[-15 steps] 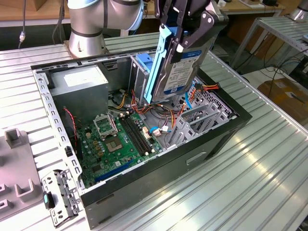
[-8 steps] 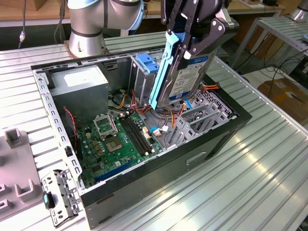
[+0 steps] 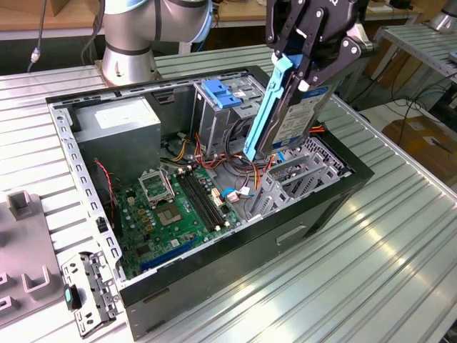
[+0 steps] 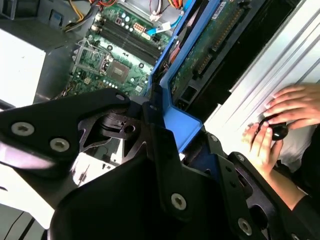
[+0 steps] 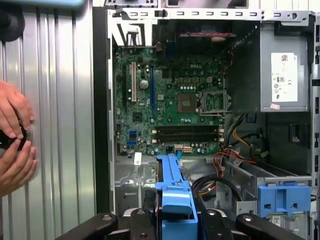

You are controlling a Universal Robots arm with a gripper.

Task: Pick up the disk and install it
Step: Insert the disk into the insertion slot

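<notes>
We find print on the white sticker (image 5: 283, 79) of the big grey metal box (image 5: 250, 75), on the white-and-blue label (image 3: 303, 107) of the grey metal hard disk (image 3: 289, 132), and on the green circuit board (image 5: 165, 100). All of it but the "DELL" on the board is too small for us to read.

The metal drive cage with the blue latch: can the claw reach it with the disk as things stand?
Probably yes: the claw holds the disk tilted over the open case, beside the cage, and nothing stands between them.

Grey-and-blue disk (image 3: 294, 118), green motherboard (image 3: 175, 211)
</notes>
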